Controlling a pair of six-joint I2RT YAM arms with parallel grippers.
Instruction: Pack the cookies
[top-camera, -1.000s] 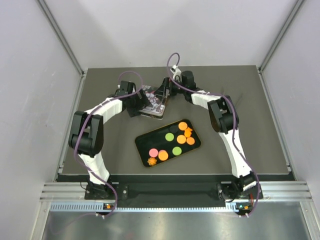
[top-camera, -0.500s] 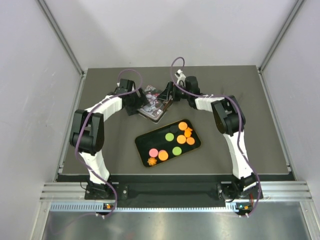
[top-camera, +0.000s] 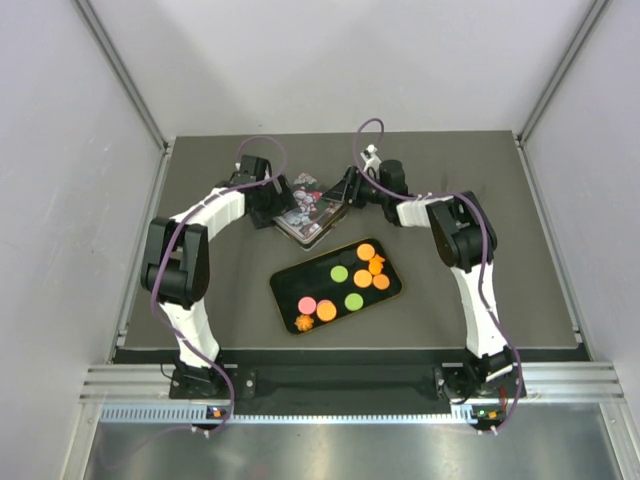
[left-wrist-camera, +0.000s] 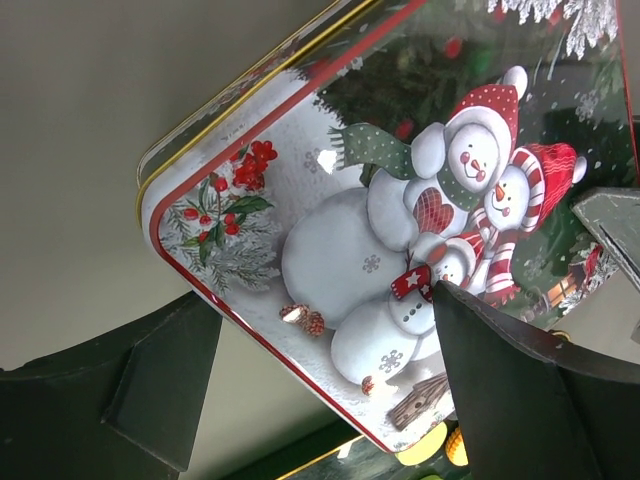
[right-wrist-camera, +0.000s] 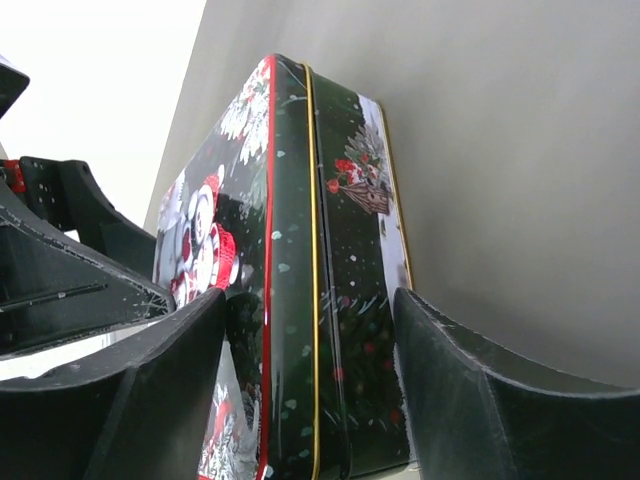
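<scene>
Fingers (left-wrist-camera: 110, 400) of your left gripper (left-wrist-camera: 320, 300) stood wide apart around a corner of the tin (top-camera: 312, 215); I could not tell whether they gripped it. Your right gripper (right-wrist-camera: 308, 300) had a finger close against each flat face of the tin, though a firm clamp was not clear. From the aluminium rail (top-camera: 560, 380) at the near edge, the dark grey table (top-camera: 500, 250) ran out to plain pale walls (top-camera: 350, 60). The cookies (top-camera: 340, 273), mostly orange with two green and one pink, lay in the black gold-rimmed tray (top-camera: 300, 283) at mid-table, with the tin just beyond it. You could see snowmen in red hats, a green scarf and holly berries on the tin's lid. Since a second earlier, your right gripper had shifted rightward and narrowed, and the tin had turned; the tray stayed put.
</scene>
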